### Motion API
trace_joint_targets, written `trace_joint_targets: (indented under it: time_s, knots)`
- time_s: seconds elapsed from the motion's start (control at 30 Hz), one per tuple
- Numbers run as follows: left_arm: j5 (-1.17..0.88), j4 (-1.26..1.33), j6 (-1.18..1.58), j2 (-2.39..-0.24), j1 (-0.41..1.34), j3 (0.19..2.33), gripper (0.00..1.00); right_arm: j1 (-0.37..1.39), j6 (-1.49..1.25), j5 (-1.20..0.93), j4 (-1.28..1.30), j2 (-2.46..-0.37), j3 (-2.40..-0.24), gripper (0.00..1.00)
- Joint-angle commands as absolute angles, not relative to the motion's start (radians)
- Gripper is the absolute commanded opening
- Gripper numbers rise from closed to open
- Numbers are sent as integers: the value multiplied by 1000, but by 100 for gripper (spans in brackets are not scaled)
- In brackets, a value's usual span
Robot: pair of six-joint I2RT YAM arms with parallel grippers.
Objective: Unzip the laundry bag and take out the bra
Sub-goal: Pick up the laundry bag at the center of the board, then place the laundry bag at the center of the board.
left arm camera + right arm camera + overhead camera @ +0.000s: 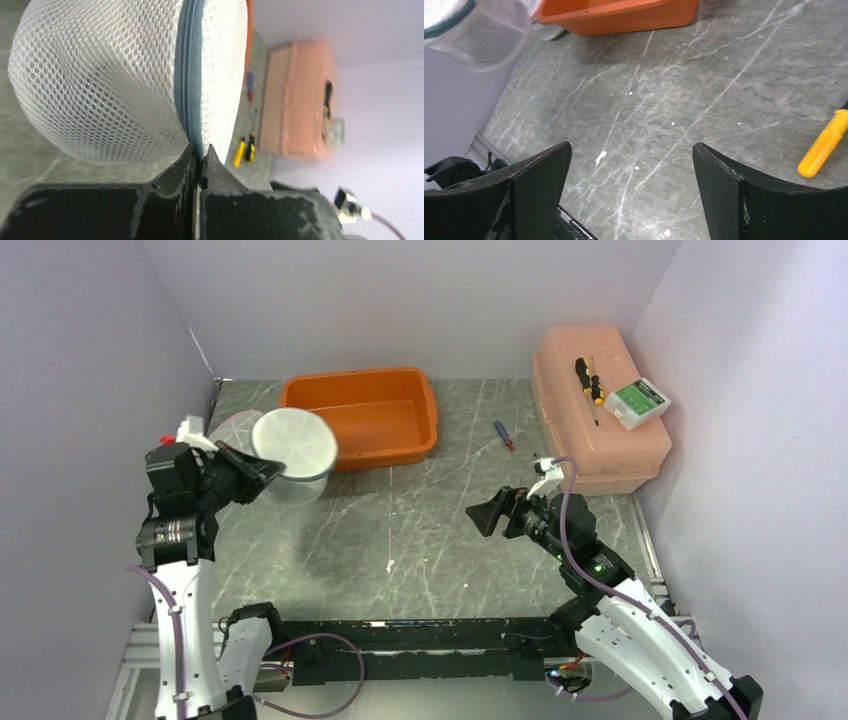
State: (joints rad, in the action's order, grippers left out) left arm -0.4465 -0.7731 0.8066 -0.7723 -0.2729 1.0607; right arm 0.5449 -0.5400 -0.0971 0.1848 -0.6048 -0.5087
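The bag (295,450), a short mesh drum, is held above the table (420,540) at ten o'clock with its flat face tilted up. Its zip (189,75) runs straight away from the left gripper (201,155), which pinches that seam. The right gripper (631,155) gapes wide at four o'clock.

A dark grey, marble-patterned surface (420,540) with pale veins and small white flecks fills the floor of the cell. Plain pale walls close it in: left wall (80,360), back wall (400,300) and right wall (760,340). A metal rail (648,540) runs along the right edge. The light is even, with soft shadows.
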Motion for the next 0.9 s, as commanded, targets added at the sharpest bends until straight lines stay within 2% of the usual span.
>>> trace_joint_targets:
  time_s: [0.0, 0.27, 0.37, 0.5, 0.87]
  knots:
    - [-604, -559, 830, -803, -108, 1101, 3, 548, -570, -134, 176, -570, -566, 95]
    - [-541, -282, 811, -981, 381, 1057, 3, 546, -594, -84, 220, -494, -541, 96]
    - [-545, -144, 800, -1065, 503, 1033, 3, 545, -606, -63, 249, -448, -523, 96]
    - [-577, 56, 816, -1137, 555, 956, 3, 545, -600, -23, 307, -387, -522, 97]
    - [-523, 307, 842, -1270, 557, 647, 3, 542, -637, -44, 277, -371, -426, 97]
